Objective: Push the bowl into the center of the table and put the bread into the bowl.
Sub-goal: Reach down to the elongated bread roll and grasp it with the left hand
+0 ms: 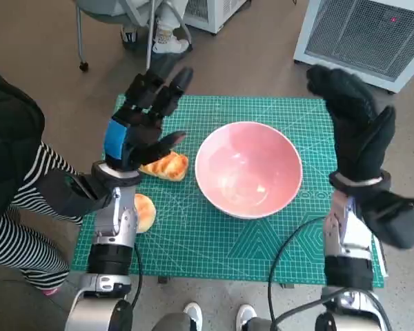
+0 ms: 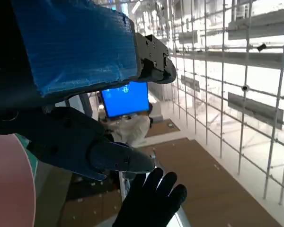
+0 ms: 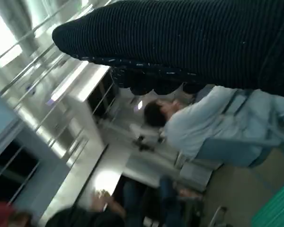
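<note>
Pink bowl (image 1: 248, 168) sits roughly mid-table on the green cutting mat (image 1: 290, 241), so the push looks done or nearly so; the bowl is empty, w/ the bread step still to come. Twisted bread piece (image 1: 167, 166) lies on the mat just beside the bowl's rim, on the robot's left, directly under the thumb side of the left hand (image 1: 141, 124), which is raised above the mat w/ fingers spread and nothing in them. Whether the thumb touches the bread can't be told from the head view. A second, round bun (image 1: 145, 212) rests nearer the robot, beside the left forearm (image 1: 114, 227) and partly hidden by it. Right hand (image 1: 352, 124), in its black knit glove, is lifted well clear of the mat beyond the bowl's far right side, fingers apart, empty; the bowl lies between the two hands. Left wrist view shows only a sliver of pink bowl (image 2: 9, 184) by the taped hand's dark fingers (image 2: 99, 153), plus the gloved right hand (image 2: 151, 201) opposite. A person in a striped garment (image 1: 21, 207) stands near the table's left edge
</note>
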Available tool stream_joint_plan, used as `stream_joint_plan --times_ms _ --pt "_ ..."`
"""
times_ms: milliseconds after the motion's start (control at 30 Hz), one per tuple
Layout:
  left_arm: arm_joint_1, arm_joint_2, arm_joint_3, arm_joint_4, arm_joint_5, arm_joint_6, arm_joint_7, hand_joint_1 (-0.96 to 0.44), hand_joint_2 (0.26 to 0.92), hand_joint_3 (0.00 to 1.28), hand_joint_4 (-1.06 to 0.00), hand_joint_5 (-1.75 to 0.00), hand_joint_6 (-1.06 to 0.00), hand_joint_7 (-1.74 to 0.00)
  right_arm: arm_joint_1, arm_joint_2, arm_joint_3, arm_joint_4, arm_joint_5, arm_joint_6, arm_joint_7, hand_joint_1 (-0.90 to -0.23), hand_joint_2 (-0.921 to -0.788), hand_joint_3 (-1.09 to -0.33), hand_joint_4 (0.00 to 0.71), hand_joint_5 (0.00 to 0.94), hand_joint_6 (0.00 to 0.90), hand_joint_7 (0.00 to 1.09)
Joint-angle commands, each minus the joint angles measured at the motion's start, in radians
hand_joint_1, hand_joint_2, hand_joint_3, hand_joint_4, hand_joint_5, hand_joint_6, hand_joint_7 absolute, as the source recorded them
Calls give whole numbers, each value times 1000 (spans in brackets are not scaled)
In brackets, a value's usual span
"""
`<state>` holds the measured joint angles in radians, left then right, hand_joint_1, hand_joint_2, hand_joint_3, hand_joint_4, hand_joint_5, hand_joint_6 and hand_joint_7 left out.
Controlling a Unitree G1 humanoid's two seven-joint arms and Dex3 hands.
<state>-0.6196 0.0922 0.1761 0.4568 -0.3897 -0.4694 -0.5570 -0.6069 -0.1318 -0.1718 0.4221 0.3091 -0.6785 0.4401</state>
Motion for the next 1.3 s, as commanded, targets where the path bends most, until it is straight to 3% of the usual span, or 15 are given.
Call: stream_joint_plan --times_ms 33,433,833,1100,1233,1300 --pt "-21 6 -3 -36 -16 24 -9 -466 921 132 -265 0 -237 -230 45 -5 21 -47 -4 40 9 -721 -921 -697 183 12 204 231" --pt "-23 75 -1 -71 21 17 -39 -489 921 118 -225 0 -216 -255 62 -16 31 -91 -9 90 -5 -741 -921 -667 191 10 209 262" --pt "-75 290 -29 -13 323 -86 57 -529 914 67 -152 0 -172 -255 73 -13 28 -113 -15 95 -18 -741 -921 -665 194 8 192 273" --pt "-128 451 -96 34 560 -80 130 -415 806 7 -95 -2 -148 -229 79 -10 26 -126 -19 93 -36 -739 -921 -665 193 6 186 283" --pt "-147 501 -140 34 608 -13 95 -288 749 3 -117 -5 -205 -189 80 -8 27 -123 -20 92 -44 -739 -921 -664 191 5 183 286" --pt "-160 528 -170 18 617 64 32 -201 736 18 -108 -2 -227 -130 81 -7 27 -120 -21 88 -47 -739 -921 -664 191 4 182 290"
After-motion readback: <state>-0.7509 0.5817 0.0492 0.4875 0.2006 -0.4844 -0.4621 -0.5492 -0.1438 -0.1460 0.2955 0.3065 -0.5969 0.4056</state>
